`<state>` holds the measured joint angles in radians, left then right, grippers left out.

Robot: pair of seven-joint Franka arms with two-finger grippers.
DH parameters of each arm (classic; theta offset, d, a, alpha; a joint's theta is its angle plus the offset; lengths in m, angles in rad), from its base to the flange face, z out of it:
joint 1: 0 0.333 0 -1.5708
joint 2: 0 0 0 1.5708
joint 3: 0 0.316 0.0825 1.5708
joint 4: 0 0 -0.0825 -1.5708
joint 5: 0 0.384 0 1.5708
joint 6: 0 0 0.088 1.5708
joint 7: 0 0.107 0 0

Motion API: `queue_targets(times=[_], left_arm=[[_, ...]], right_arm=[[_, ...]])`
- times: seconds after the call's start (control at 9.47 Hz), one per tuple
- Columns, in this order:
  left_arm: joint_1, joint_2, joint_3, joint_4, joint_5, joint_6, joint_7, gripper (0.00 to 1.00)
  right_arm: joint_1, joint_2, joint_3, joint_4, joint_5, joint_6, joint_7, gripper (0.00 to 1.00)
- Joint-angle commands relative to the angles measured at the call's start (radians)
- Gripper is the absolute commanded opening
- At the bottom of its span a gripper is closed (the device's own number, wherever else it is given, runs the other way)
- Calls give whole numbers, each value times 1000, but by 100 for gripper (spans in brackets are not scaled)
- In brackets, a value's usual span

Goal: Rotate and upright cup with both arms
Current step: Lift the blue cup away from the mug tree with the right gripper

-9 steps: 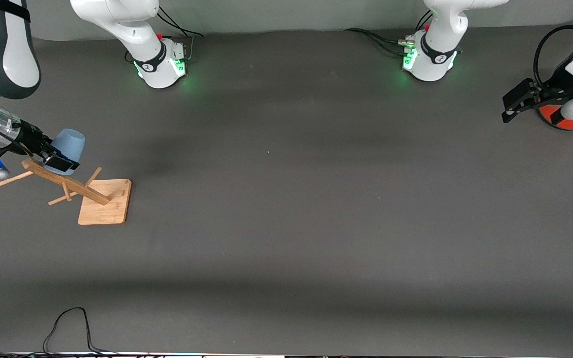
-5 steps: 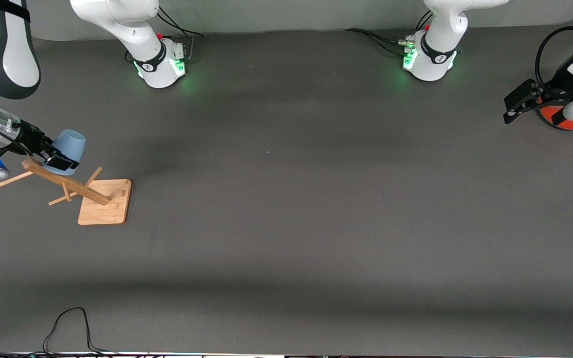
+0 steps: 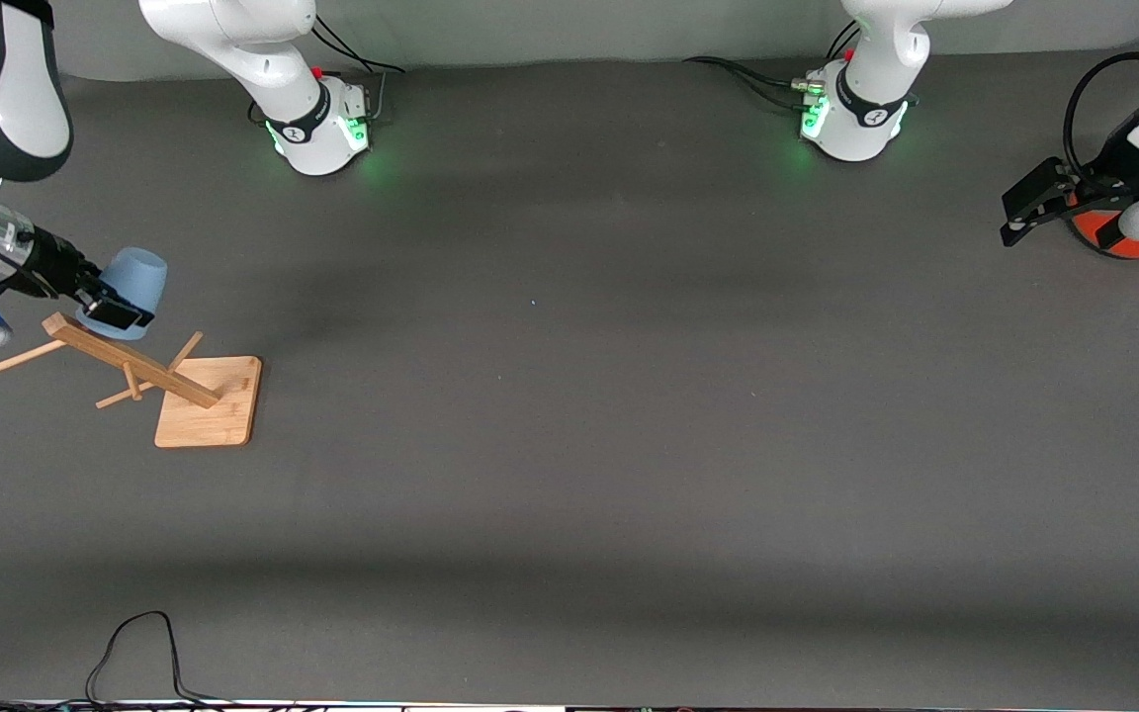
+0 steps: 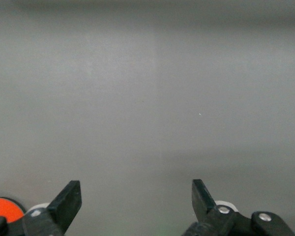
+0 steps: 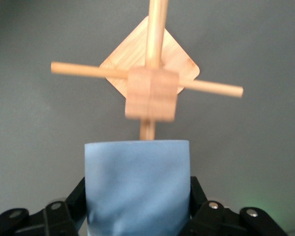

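Observation:
The pale blue cup [image 3: 131, 276] hangs over the top of the wooden rack's slanted post [image 3: 125, 361] at the right arm's end of the table, tilted with its closed end up. My right gripper [image 3: 119, 299] is shut on the cup; in the right wrist view the cup [image 5: 137, 187] fills the gap between the black fingers [image 5: 74, 198]. My left gripper [image 3: 1024, 211] stands open with nothing in it at the left arm's end of the table, its fingers [image 4: 68, 200] wide apart over bare table.
The rack has a square wooden base [image 3: 219, 410] and cross pegs [image 5: 211, 88]. An orange container [image 3: 1118, 242] stands beside the left gripper, and shows as an orange patch [image 4: 2, 209] in the left wrist view. A black cable [image 3: 134, 633] lies by the table's front edge.
The right gripper has closed on the cup and raised it slightly off the rack's post. The left gripper shifted a little at first, then held still.

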<state>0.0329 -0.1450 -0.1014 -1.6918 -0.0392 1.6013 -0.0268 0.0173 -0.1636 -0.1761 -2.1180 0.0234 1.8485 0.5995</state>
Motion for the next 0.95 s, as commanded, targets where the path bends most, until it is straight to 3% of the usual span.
queue_targets(times=[0.0,0.42,0.84], left_arm=[[-4,5,2,17,-7,-11,1,100],[-2,5,3,15,-8,-11,1,100],[2,5,3,14,-8,-11,1,100]], right_arm=[[68,-83,-2,-10,10,-67,115,55],[252,-178,-2,-10,10,-170,415,55],[559,-110,-2,33,16,-115,918,55]])
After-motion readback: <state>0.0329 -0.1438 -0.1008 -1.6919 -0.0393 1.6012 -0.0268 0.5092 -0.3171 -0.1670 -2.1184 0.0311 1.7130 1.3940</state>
